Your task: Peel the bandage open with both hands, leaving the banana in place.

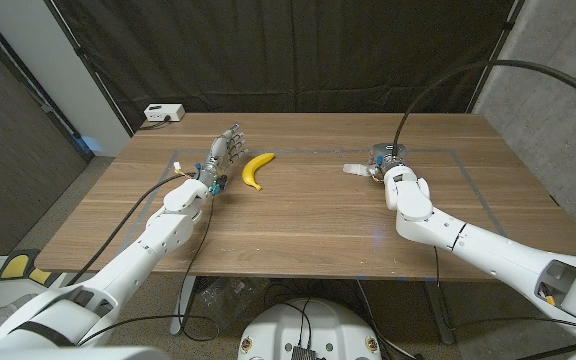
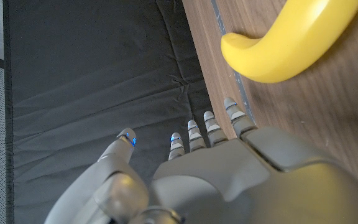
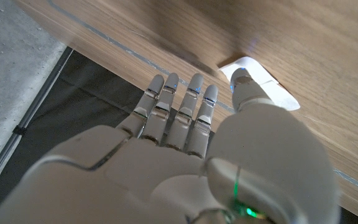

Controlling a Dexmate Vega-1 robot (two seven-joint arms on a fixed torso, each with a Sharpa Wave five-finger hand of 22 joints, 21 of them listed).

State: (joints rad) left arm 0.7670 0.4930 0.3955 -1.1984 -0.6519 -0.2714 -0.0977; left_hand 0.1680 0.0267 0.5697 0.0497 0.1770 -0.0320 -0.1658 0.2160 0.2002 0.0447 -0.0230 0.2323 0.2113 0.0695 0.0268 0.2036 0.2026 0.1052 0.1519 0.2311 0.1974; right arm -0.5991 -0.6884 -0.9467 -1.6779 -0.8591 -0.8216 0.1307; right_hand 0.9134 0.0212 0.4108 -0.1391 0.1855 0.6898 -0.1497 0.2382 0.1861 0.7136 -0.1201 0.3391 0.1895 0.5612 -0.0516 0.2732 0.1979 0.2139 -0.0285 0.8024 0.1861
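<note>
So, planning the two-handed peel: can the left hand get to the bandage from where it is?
Probably not directly: the banana lies between the left hand and the bandage, which lies by the right hand.

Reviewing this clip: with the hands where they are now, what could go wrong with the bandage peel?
1. The left hand stands right beside the banana; crossing toward the bandage could knock the fruit out of place.
2. The bandage lies flat on the wooden table by the right hand, whose fingers appear to hold nothing; lifting such a thin strip may slip, or push it along.
</note>
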